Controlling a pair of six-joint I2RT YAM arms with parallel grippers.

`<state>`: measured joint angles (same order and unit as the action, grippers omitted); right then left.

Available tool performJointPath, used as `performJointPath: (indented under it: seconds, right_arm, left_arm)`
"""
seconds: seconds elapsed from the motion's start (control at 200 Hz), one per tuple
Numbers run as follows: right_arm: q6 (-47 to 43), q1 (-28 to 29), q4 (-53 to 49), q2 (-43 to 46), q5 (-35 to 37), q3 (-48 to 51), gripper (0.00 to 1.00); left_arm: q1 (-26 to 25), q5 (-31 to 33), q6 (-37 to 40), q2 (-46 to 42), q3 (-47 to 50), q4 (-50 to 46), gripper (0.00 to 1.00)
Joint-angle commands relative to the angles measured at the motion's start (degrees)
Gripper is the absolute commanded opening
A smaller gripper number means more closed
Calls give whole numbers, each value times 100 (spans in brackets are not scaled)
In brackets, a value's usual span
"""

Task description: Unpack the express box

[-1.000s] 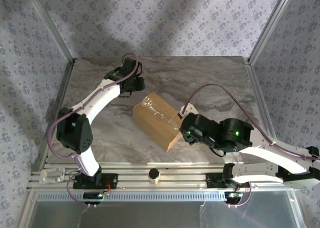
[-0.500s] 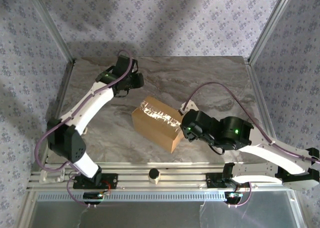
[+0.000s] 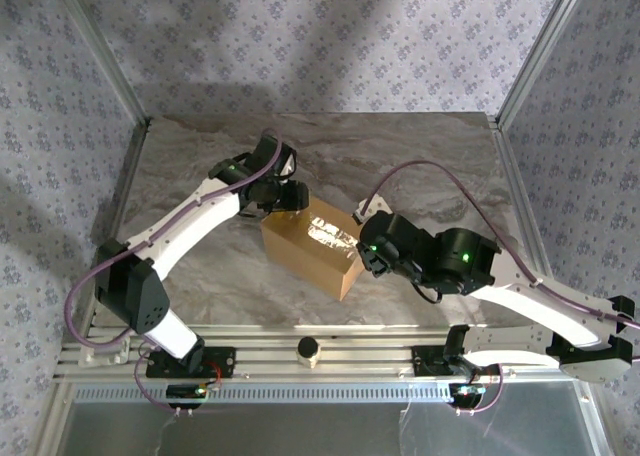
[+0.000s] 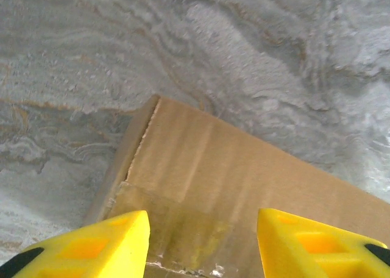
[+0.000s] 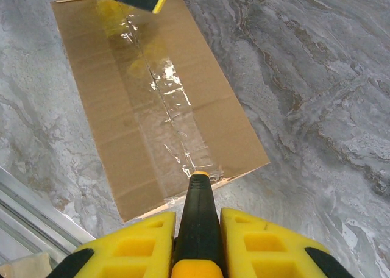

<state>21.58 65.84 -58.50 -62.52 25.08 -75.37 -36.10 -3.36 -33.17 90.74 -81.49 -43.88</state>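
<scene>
The express box (image 3: pixel 310 244) lies flat on the grey marbled table (image 3: pixel 430 156), turned at an angle, near the middle and somewhat toward the near edge, with one gripper at each of its ends. Its flaps are closed, and a strip of clear tape (image 5: pixel 159 98) runs along the top seam from end to end (it glints and wrinkles in the right wrist view). The left gripper (image 3: pixel 287 196) hangs over the far left end of the box, and its yellow fingers (image 4: pixel 106 241) stand wide apart with nothing between them; below them the left wrist view shows the box's corner and the taped end. The right gripper (image 3: pixel 364 252) sits at the near right end, its fingers (image 5: pixel 137 247) pressed together on a black tool (image 5: pixel 198 220) that points forward along the seam. The tool's tip appears to meet the tape at the box's near edge, though the view is too steep to be sure that it touches.
</scene>
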Motion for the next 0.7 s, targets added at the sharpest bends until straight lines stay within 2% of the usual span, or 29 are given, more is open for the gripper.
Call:
performJointPath:
  seconds: [0.0,0.245,0.495,0.695]
  right_arm:
    - [-113,-52,-144,12,10,-54,0]
    - [-10,-23,-418,185,74,-83,0]
    - [73,-10,-572,354,186,-100,0]
    - [65,-4,-590,343,207,-111,0]
  left_arm:
    - [3,136,-176,131,32,-146,50]
    - [43,974,-269,373,174,-205,49]
    - [138,1476,-157,357,157,-58,49]
    - [134,1630,31,293,90,41,49]
